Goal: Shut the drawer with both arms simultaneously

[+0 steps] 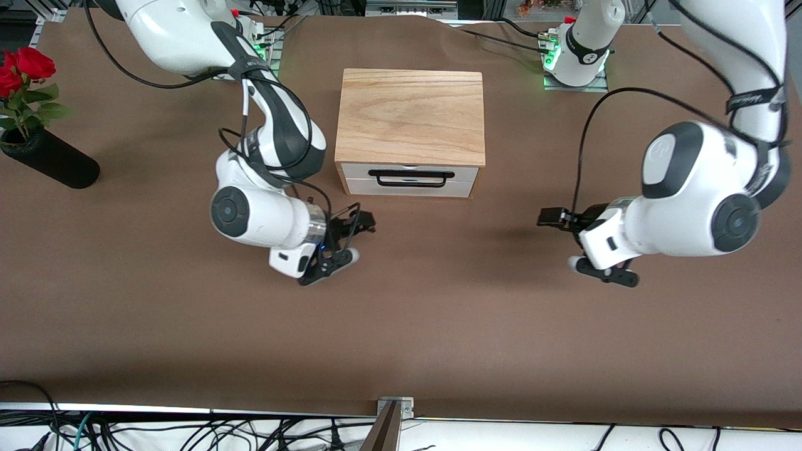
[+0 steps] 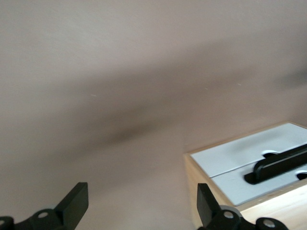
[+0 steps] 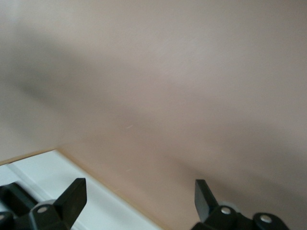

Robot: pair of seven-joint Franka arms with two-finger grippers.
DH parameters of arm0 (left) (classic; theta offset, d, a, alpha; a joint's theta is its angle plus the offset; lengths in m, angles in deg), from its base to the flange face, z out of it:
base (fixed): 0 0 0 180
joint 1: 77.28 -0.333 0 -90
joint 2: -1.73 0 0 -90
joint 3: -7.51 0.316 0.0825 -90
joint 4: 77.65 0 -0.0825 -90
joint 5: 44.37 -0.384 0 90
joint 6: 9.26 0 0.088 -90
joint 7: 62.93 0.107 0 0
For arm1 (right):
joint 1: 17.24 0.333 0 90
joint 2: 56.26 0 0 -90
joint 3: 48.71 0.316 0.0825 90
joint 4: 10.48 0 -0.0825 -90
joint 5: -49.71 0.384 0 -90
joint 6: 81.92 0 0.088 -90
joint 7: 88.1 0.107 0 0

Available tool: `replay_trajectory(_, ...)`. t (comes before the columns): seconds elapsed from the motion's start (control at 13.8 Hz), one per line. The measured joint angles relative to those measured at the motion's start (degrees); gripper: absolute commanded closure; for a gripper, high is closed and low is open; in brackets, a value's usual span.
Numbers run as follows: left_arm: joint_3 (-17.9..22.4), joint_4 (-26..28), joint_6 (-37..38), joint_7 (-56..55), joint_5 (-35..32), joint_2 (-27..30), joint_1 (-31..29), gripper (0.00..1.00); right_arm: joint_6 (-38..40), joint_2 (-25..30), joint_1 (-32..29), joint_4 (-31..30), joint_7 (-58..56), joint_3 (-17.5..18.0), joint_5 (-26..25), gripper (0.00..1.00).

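Observation:
The light-wood box (image 1: 410,116) stands mid-table near the robots' bases. Its drawer (image 1: 410,178), white-fronted with a black bar handle (image 1: 410,178), faces the front camera. Its front lies about flush with the box and no tray shows. My right gripper (image 1: 358,239) is open and empty, high over the table toward the right arm's end of the drawer front. My left gripper (image 1: 559,240) is open and empty, high over the table farther off toward the left arm's end. The left wrist view shows the open left gripper (image 2: 142,201) and the drawer (image 2: 240,163). The right wrist view shows the open right gripper (image 3: 139,199) and the drawer (image 3: 57,182).
A black vase (image 1: 53,161) with red roses (image 1: 25,69) stands at the right arm's end of the table. The brown table (image 1: 438,326) ends at its front edge above a tangle of cables (image 1: 188,432).

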Motion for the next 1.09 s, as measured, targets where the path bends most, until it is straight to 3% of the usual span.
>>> replay_trajectory(0.29,-0.06,-1.44,-0.05,0.0,-9.8,4.08,0.0,0.0,0.08,0.12,-0.28,2.46,-0.38,-7.74,-4.64,0.0)
replay_trajectory(0.65,4.09,-3.89,0.11,-0.06,-11.75,9.72,-0.71,0.0,0.03,1.92,-0.49,3.49,-0.56,-17.69,-7.98,0.0)
replay_trajectory(0.8,4.58,-1.95,0.81,-0.06,-11.77,12.86,-1.55,0.0,0.12,4.53,-0.65,3.86,-0.57,-19.55,-8.2,0.0)
replay_trajectory(1.09,4.64,8.26,0.6,-0.06,-11.49,19.63,-3.14,0.0,2.96,13.69,-2.64,0.77,-0.46,-20.65,-8.62,0.0)
